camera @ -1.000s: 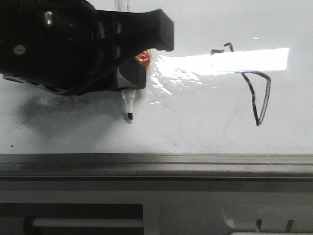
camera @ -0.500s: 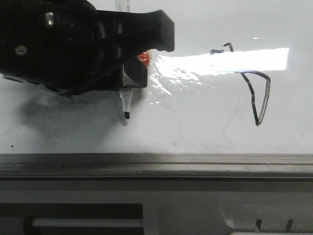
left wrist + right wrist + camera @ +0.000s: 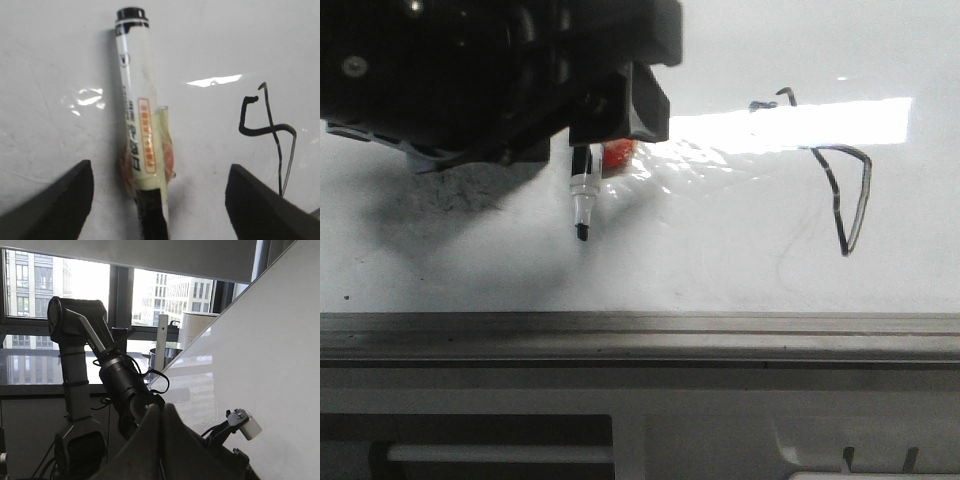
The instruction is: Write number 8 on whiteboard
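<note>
The whiteboard (image 3: 720, 270) (image 3: 210, 45) is glossy white with glare. On it, the number 8 (image 3: 842, 195) (image 3: 267, 131) is a thin, angular, lopsided black line. My left gripper (image 3: 160, 169) is open, its fingers (image 3: 60, 200) wide apart and clear of the marker (image 3: 136, 100) (image 3: 582, 190). That white marker is between them. Its black tip (image 3: 583, 232) points at the board well left of the number 8; contact cannot be told. My right gripper (image 3: 159, 409) is shut on nothing, away from the board.
A grey metal rail (image 3: 640, 335) runs along the board's near edge. The left arm's black body (image 3: 440, 80) covers the board's upper left and casts a shadow there. In the right wrist view, the left arm (image 3: 120, 385) stands against windows.
The left gripper has turned and lifted, so its lower finger juts out further to the right and more of the marker shows. The tip stays about where it was. The drawn line is unchanged.
</note>
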### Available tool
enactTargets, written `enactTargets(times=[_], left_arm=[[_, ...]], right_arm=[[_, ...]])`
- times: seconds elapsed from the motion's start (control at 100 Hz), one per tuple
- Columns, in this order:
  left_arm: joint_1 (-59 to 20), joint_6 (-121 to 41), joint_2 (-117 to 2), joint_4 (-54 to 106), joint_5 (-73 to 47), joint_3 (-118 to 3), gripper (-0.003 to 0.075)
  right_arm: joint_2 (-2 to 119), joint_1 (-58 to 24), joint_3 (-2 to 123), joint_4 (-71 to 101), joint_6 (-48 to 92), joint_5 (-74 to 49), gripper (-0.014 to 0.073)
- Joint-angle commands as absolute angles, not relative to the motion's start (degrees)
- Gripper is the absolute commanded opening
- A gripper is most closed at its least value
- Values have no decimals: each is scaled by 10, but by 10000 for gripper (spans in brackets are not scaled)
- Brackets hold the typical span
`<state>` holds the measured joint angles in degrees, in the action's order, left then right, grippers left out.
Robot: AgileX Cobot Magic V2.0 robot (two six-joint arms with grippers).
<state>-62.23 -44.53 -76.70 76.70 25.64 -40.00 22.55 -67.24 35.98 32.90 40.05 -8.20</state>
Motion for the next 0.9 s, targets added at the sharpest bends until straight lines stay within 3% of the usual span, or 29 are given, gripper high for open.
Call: enactTargets(times=[0.0,0.16,0.3,0.39,0.58,0.89], left_arm=[[-619,-441,-735,773,313,-410,575],[-629,-507,-647,773,280,-410,559],[-629,-597,-575,780,264,-402,463],[-628,-641,-533,804,279,-395,340],[-629,-794,-423,892,235,-362,-23],[-629,-829,-250,1023,211,-274,-20]], right_arm=[[231,-669,379,335,406,-42,-63],[231,-669,379,335,406,-49,-63],[231,-669,379,335,406,-49,-63],[231,-669,379,329,406,-51,-63],[225,-669,379,278,406,-132,-63],[218,-668,379,221,406,-327,-63]])
